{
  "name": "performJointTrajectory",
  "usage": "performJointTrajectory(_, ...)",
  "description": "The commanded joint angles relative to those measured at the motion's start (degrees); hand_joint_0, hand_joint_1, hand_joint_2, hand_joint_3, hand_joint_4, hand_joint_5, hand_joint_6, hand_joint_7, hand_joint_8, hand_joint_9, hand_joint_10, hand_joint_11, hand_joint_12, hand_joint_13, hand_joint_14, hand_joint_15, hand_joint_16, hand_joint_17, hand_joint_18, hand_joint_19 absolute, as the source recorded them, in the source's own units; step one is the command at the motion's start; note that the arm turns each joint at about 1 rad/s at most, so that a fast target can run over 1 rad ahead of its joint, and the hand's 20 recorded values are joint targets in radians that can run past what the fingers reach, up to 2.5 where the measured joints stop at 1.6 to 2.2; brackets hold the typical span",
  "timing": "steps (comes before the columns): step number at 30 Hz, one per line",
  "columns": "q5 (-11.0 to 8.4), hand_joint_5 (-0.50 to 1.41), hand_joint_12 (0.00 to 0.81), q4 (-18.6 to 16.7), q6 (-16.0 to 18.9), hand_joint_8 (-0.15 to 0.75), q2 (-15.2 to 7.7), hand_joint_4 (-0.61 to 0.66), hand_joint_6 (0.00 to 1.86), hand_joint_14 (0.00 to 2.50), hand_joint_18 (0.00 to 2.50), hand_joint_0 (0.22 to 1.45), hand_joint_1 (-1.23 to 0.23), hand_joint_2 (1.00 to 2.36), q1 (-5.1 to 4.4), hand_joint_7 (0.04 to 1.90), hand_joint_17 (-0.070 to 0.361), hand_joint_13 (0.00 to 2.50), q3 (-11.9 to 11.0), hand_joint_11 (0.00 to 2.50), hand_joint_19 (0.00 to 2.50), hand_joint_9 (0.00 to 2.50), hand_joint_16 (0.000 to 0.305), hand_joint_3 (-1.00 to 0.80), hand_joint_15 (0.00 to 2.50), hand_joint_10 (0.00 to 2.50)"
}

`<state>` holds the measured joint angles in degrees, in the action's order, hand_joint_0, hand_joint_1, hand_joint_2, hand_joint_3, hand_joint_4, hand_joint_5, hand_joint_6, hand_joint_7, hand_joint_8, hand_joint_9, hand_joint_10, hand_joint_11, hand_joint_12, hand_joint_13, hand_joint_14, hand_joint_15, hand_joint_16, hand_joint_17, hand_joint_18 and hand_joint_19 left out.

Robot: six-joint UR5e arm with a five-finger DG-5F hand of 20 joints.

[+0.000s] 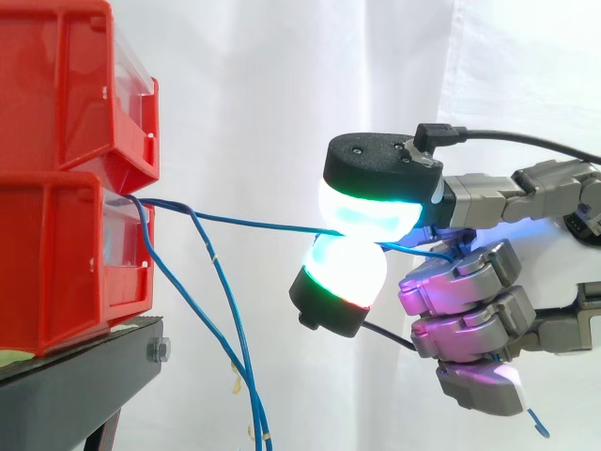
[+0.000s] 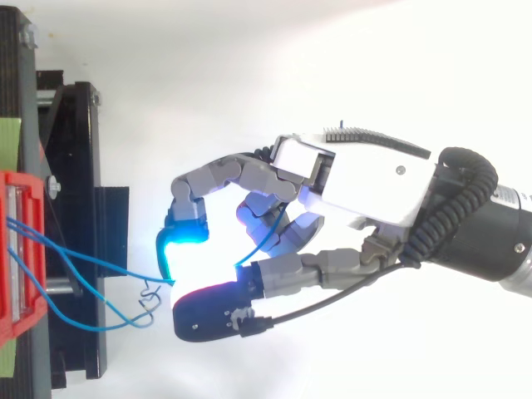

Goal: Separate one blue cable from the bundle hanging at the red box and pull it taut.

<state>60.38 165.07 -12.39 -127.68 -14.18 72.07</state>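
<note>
The hand comes in from the right. Two of its fingers are closed on one blue cable, which is pinched between an upper and a lower glowing pad. The other fingers are curled below around the cable's free tail. The cable runs from the gap between the two stacked red bins on the left to the pinch. It is nearly straight, with only a small sag. The rest of the bundle hangs down beside the black stand.

I see three risks:

- **Slipping:** The pinch sits at the very tips of the round pads and the cable is thin. A harder pull to the right may make it slide out.
- **A second strand following:** One hanging strand meets the held cable just beside the bins. In the top view there is a small curl of cable near the pads. If they are tangled, the second strand will follow and the separation is lost.
- **Too much force:** This may drag the cable out of the bin.
</note>
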Motion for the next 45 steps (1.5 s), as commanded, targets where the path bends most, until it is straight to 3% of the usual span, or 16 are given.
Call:
performJointTrajectory(1, 0.00, -0.19, 0.345, -0.02, 0.00, 0.268, -0.03, -0.20, 0.91, 2.50, 1.20, 0.85, -0.79, 1.03, 0.03, 1.66, 0.085, 0.88, 0.00, 1.81, 1.03, 1.02, 0.038, -0.13, 1.70, 2.50)
performJointTrajectory(45, 0.00, -0.19, 0.339, -0.02, 0.00, 0.268, -0.03, -0.20, 0.91, 2.50, 1.21, 0.85, -0.79, 1.03, 0.03, 1.66, 0.083, 0.88, 0.00, 1.83, 1.11, 1.03, 0.037, -0.12, 1.70, 2.50)
